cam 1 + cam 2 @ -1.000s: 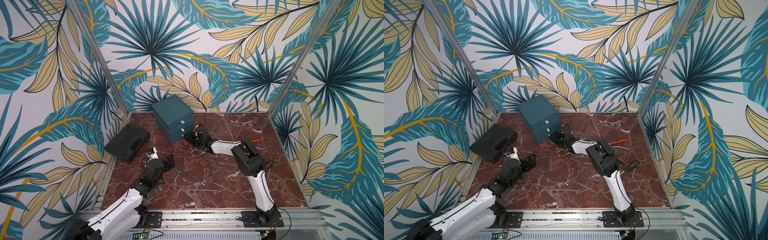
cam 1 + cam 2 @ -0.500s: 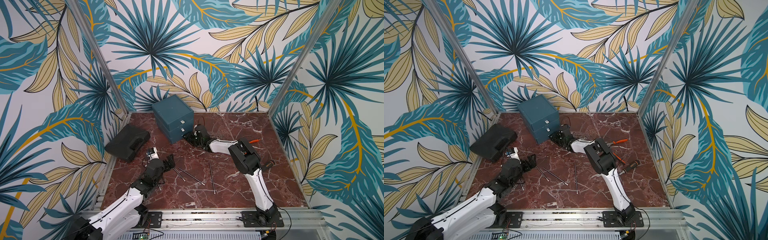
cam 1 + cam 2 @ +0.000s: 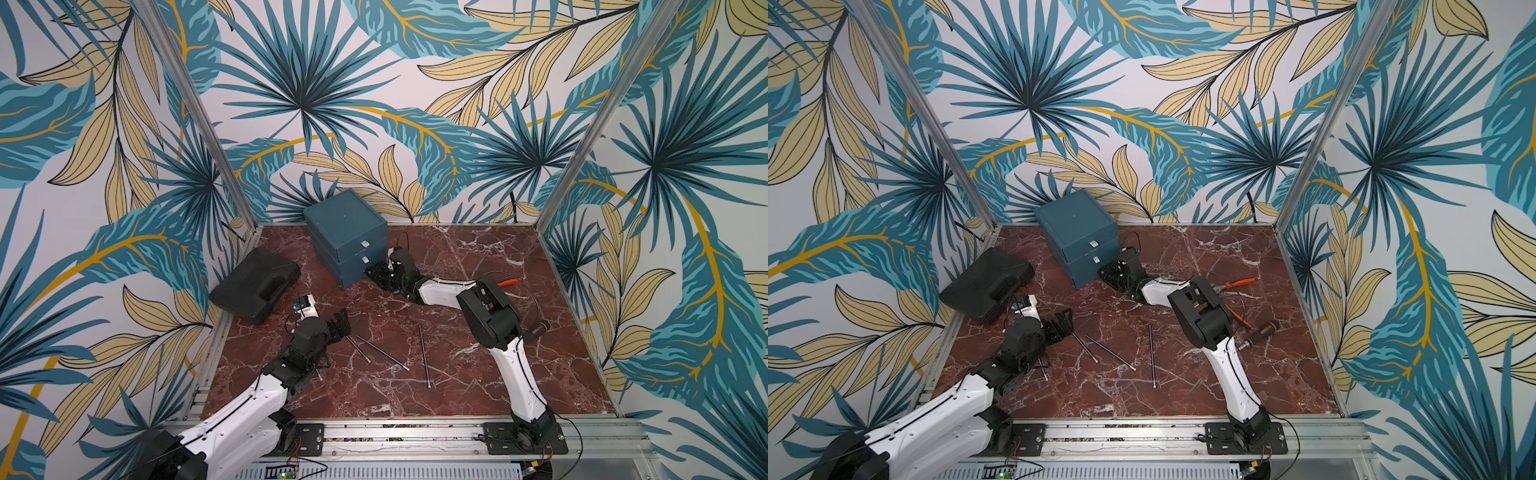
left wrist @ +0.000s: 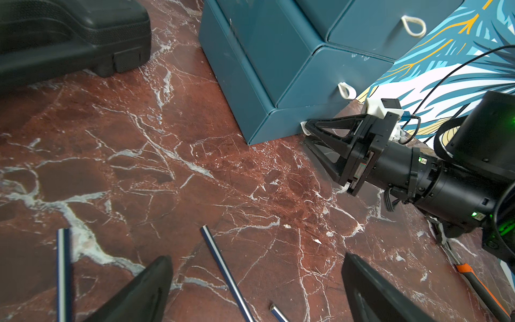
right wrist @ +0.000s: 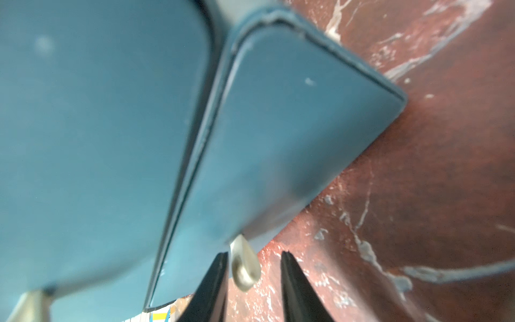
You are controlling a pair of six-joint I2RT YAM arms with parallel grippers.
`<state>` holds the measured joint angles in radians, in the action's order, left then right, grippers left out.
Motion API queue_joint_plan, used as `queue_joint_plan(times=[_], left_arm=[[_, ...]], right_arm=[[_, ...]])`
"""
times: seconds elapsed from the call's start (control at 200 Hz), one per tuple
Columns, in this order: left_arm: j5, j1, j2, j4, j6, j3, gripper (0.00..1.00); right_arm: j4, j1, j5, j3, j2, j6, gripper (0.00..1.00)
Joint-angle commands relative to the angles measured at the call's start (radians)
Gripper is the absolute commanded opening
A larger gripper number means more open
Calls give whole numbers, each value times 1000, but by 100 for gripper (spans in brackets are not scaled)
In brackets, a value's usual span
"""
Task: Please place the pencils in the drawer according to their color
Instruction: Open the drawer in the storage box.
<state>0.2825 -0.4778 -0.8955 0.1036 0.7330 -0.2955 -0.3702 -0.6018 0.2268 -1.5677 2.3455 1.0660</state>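
The dark teal drawer chest (image 3: pixel 345 232) (image 3: pixel 1077 237) stands at the back of the marble table with all three drawers closed. My right gripper (image 3: pixel 372 272) (image 5: pixel 253 253) is low at the bottom drawer's front. Its jaws straddle that drawer's white pull tab (image 5: pixel 243 264) (image 4: pixel 305 128): one finger touches the tab, and a gap shows at the other. Three dark pencils (image 3: pixel 358 349) (image 3: pixel 382 352) (image 3: pixel 424 355) lie in the middle of the table. My left gripper (image 3: pixel 340 322) (image 4: pixel 256 258) hovers wide open just above the nearest pencil (image 4: pixel 225 273), holding nothing.
A flat black case (image 3: pixel 255 286) lies at the left, behind my left arm. Orange-handled pliers (image 3: pixel 1239 282) and a screwdriver (image 3: pixel 1262 332) lie at the right, beside my right arm's elbow. Walls close in the table on three sides.
My right gripper's jaws have narrowed around the bottom pull tab, and the right arm's elbow has swung to the left. The left arm and the pencils have not moved.
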Motion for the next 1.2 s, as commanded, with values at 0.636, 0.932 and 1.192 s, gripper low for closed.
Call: queue_joint_plan(times=[0.636, 0.932, 1.192], left_arm=[[-14, 5, -24, 40, 7, 4, 100], [-12, 5, -25, 41, 6, 5, 100], [-16, 5, -22, 40, 9, 6, 100]], right_arm=[[-48, 5, 18, 26, 18, 11, 7], [-74, 4, 12, 88, -8, 22, 4], [-80, 5, 11, 145, -42, 18, 2]])
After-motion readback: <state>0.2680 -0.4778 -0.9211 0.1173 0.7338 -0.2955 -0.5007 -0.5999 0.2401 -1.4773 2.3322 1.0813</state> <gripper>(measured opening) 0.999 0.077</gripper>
